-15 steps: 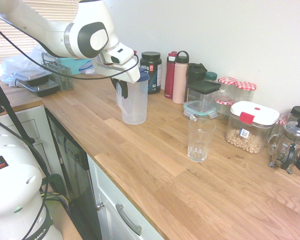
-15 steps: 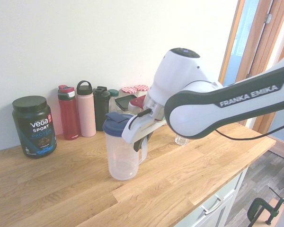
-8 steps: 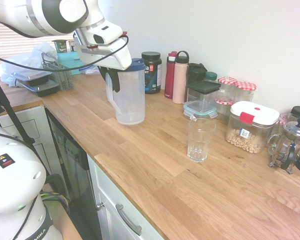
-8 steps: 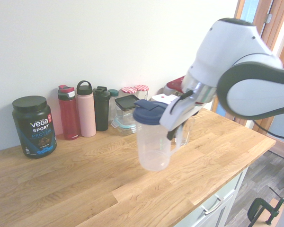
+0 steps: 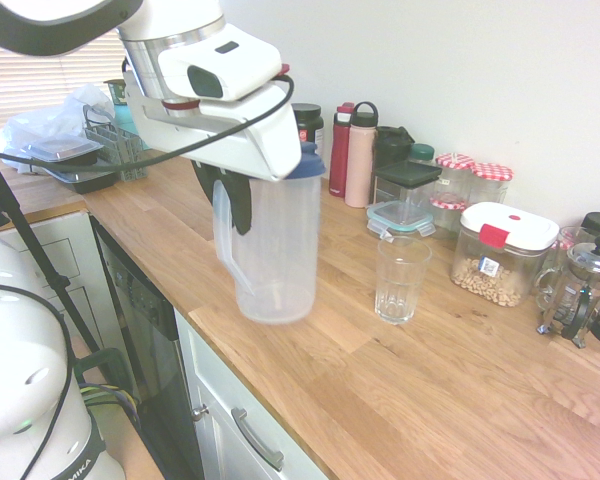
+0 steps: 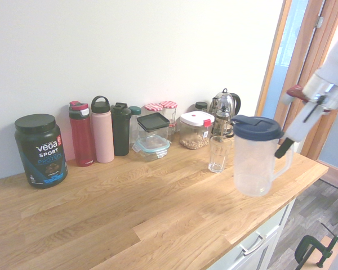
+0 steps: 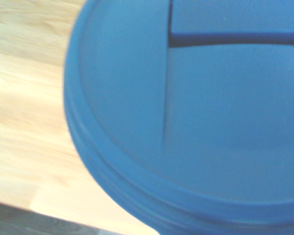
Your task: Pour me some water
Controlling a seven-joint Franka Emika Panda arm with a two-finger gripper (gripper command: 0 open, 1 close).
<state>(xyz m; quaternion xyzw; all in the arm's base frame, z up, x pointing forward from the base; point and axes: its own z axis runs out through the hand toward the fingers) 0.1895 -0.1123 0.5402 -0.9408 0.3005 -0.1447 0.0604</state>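
End effector (image 6: 283,147): I see it clenched on the jug's handle, carrying it upright so nothing spills.
Jug (image 5: 268,245): clear, blue lid (image 7: 196,112), lifted clear off the bench (image 5: 400,390), near the front edge.
Glass (image 5: 401,278): my target, standing empty just beside the jug.
Obstacles: containers (image 5: 404,200), bottles (image 6: 102,136) and a French press (image 5: 580,290) crowd the wall side; I judge the path to the glass open.

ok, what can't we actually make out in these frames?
- Water level in the pitcher: clear walls, motion blur in both exterior views.
- Gripper fingers on the handle: mostly cut off by the second exterior view's edge, hidden under the hand in the first.
- Wrist view: blurred blue lid fills it, hiding the glass.
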